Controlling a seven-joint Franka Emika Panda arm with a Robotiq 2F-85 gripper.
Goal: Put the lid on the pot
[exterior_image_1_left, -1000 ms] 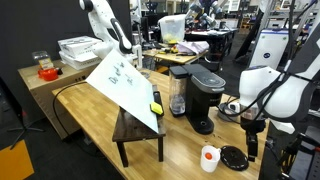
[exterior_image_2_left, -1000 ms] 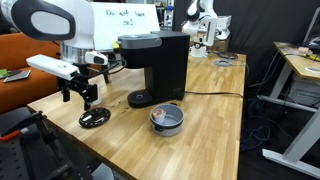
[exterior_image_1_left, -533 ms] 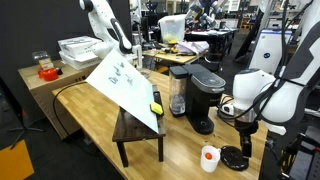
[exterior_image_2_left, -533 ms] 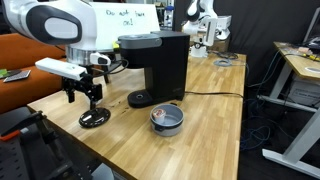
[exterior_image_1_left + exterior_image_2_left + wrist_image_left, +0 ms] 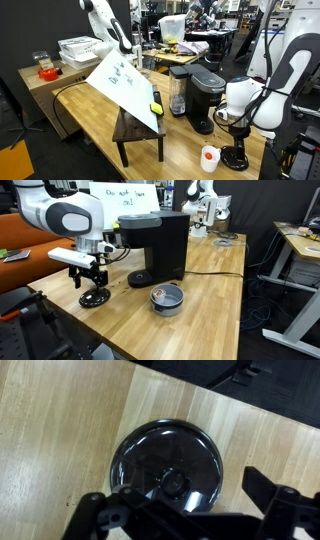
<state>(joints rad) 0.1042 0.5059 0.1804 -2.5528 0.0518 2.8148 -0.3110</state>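
The lid (image 5: 165,462) is a flat round black disc with a small centre knob, lying on the wooden table near its edge; it shows in both exterior views (image 5: 94,298) (image 5: 235,158). My gripper (image 5: 89,280) is open and hovers just above the lid, its fingers (image 5: 185,510) straddling the knob without touching it. The pot (image 5: 166,298), small, silver-grey with a light grey inside, stands apart on the table in front of the coffee machine. It is not visible in the wrist view.
A black coffee machine (image 5: 155,242) stands behind the pot, also seen in an exterior view (image 5: 204,95). A small white cup with a small red object inside stands next to the lid. The table edge (image 5: 70,310) runs close by the lid.
The arm has swung over toward the lid and lowered; the open gripper now sits directly above it. The lid and the pot have not moved.
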